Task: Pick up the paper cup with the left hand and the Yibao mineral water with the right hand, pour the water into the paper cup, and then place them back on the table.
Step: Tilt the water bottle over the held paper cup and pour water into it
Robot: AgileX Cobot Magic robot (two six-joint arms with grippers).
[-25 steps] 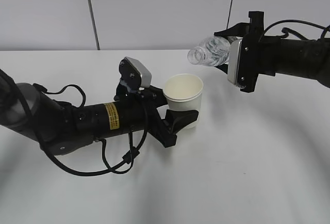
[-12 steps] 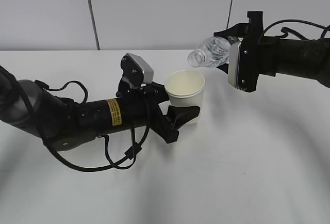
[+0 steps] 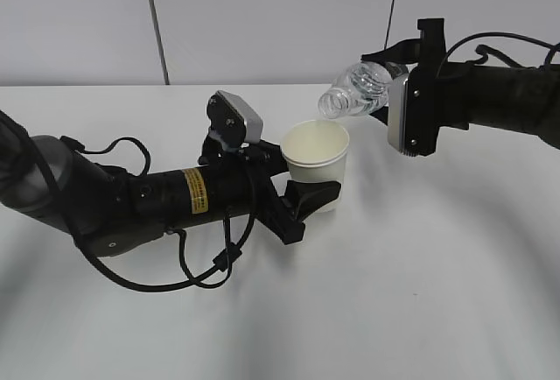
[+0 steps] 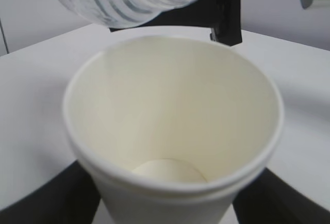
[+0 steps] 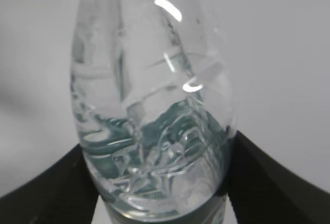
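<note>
White surface [image 3: 420, 292], grey wall panels behind. Left hand [image 3: 302, 198] jaws grip paper cup [image 3: 315, 157] upright near its base, presumably as receiver. Right hand [image 3: 378, 82] jaws clamp Yibao mineral water [image 3: 354, 89], tipped with its mouth just above the cup's rim. Cup looks dry inside. Nothing obstructs.
</note>
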